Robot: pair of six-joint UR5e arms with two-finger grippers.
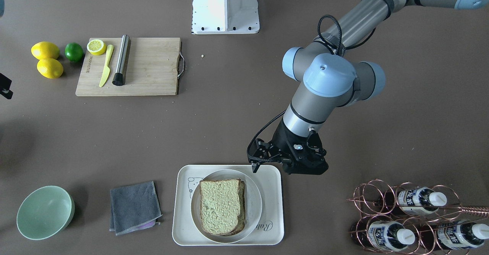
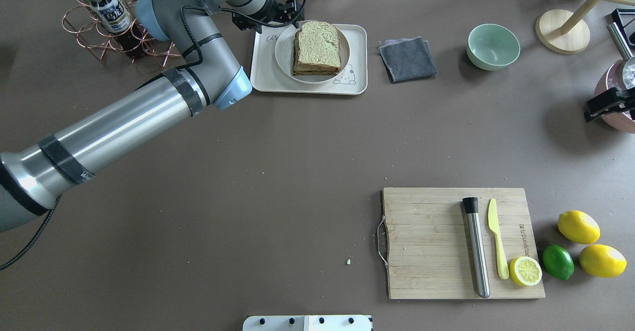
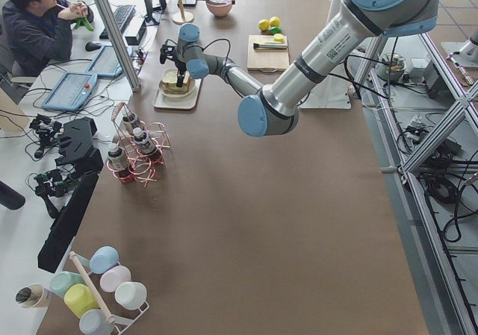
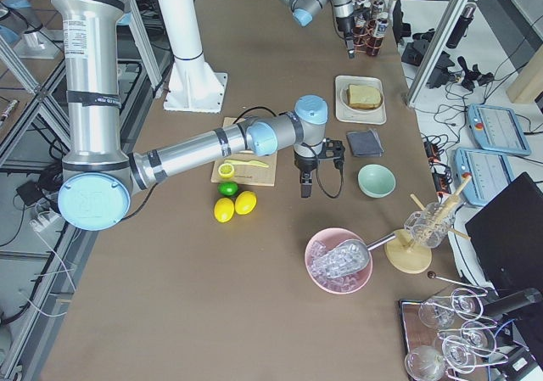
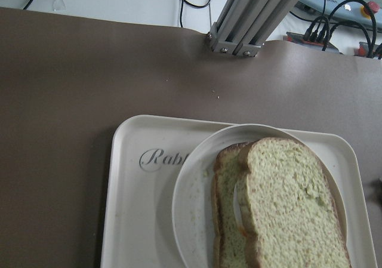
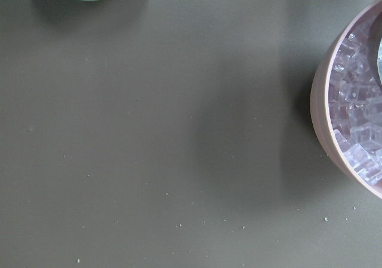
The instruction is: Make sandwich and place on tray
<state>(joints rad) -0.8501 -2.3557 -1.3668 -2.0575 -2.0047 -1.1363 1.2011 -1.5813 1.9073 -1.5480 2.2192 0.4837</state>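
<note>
The sandwich (image 1: 221,207) is stacked on a round white plate (image 1: 254,205) that rests on the cream tray (image 1: 273,209). In the overhead view the sandwich (image 2: 317,45) is at the table's far side on the tray (image 2: 260,73). In the left wrist view a thin white egg edge (image 5: 237,203) shows between the two bread slices (image 5: 292,208). My left gripper (image 1: 254,162) hovers over the tray's corner beside the plate, open and empty. My right gripper (image 2: 598,107) is far off by the pink bowl; I cannot tell whether it is open or shut.
A copper bottle rack (image 2: 109,23) stands close to my left arm. A grey cloth (image 2: 407,58) and a green bowl (image 2: 493,46) lie beside the tray. A cutting board (image 2: 426,241) holds a muddler, knife and lemon half. A pink bowl of ice (image 6: 358,131) sits beside my right wrist.
</note>
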